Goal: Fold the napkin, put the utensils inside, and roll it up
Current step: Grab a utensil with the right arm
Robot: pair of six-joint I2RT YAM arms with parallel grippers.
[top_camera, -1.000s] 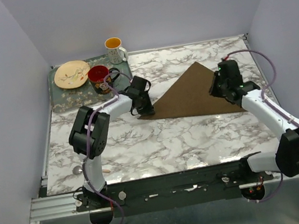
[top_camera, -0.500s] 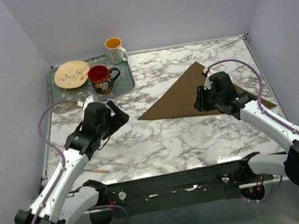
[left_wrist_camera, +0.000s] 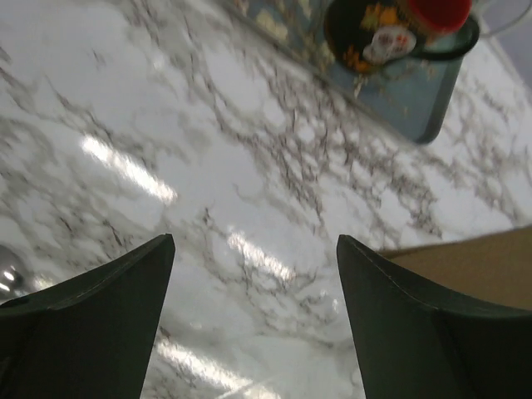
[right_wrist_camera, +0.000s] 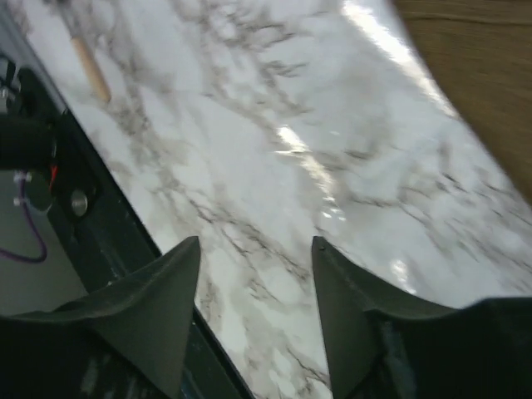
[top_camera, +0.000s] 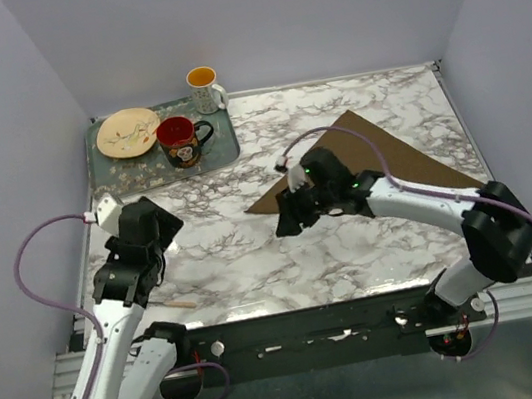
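Note:
The dark brown napkin (top_camera: 381, 156) lies flat on the marble, folded into a triangle, at the right of the table. My right gripper (top_camera: 287, 224) hovers open just past the napkin's left corner, nothing between its fingers; its wrist view shows the napkin (right_wrist_camera: 482, 75) at the upper right. My left gripper (top_camera: 165, 231) is open over bare marble at the near left, away from the napkin (left_wrist_camera: 465, 249). The spoon's pale handle (top_camera: 179, 303) lies near the front left edge, its bowl hidden behind my left arm. The handle (right_wrist_camera: 90, 71) also shows in the right wrist view.
A grey-green tray (top_camera: 223, 151) at the back left holds a cream plate (top_camera: 129, 132) and a red-lined dark mug (top_camera: 179, 140). A white mug (top_camera: 205, 88) stands behind it. The metal front rail (top_camera: 315, 318) runs along the near edge.
Both grippers let go of the napkin's corners and opened. The left arm drew back to the near left; the right arm swung across the napkin to its left corner.

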